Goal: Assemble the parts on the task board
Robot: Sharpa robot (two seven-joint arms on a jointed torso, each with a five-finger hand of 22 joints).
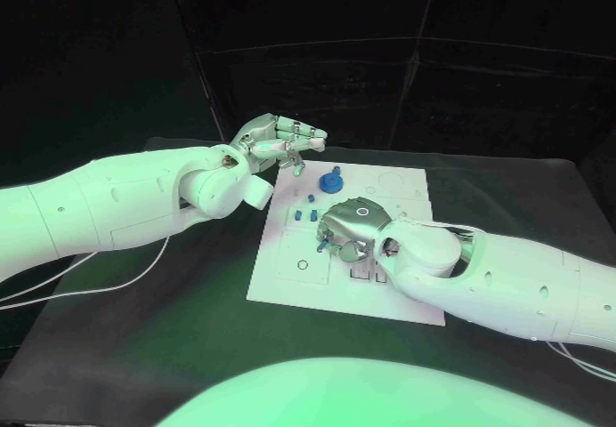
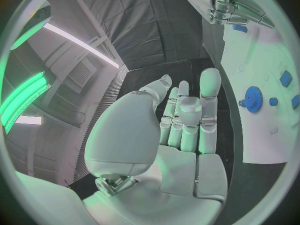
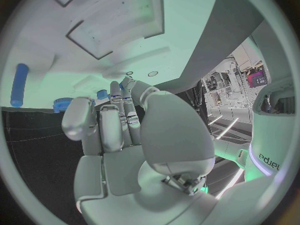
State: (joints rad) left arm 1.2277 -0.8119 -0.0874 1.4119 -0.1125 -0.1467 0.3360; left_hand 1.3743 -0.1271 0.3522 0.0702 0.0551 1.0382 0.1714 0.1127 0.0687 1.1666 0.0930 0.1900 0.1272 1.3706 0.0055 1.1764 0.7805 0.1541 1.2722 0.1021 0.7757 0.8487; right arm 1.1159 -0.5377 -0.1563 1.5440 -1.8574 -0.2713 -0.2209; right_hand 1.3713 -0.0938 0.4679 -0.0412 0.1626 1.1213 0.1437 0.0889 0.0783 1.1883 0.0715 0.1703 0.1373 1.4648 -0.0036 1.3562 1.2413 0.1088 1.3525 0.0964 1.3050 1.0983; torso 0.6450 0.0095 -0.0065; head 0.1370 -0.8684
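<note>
The white task board (image 1: 385, 294) lies in the middle of the black table. A blue gear (image 1: 331, 182) stands near its far edge, with small blue parts (image 1: 305, 213) just in front of it. My left hand (image 1: 280, 140) hovers above the board's far left corner, fingers stretched and apart, palm empty (image 2: 181, 135); the gear (image 2: 253, 97) lies beside it. My right hand (image 1: 349, 229) reaches down onto the board's middle with bent fingers (image 3: 119, 120), thumb tip held at the fingertips. Its fingertips touch a small blue part (image 3: 102, 93). A blue cylinder (image 3: 19, 84) lies further off on the board.
Rectangular recesses (image 1: 366, 269) sit in the board just below my right hand, also visible as slots (image 3: 115, 22). Thin cables (image 1: 128, 271) trail over the table's left side. Black table (image 1: 154, 356) stretches around the board.
</note>
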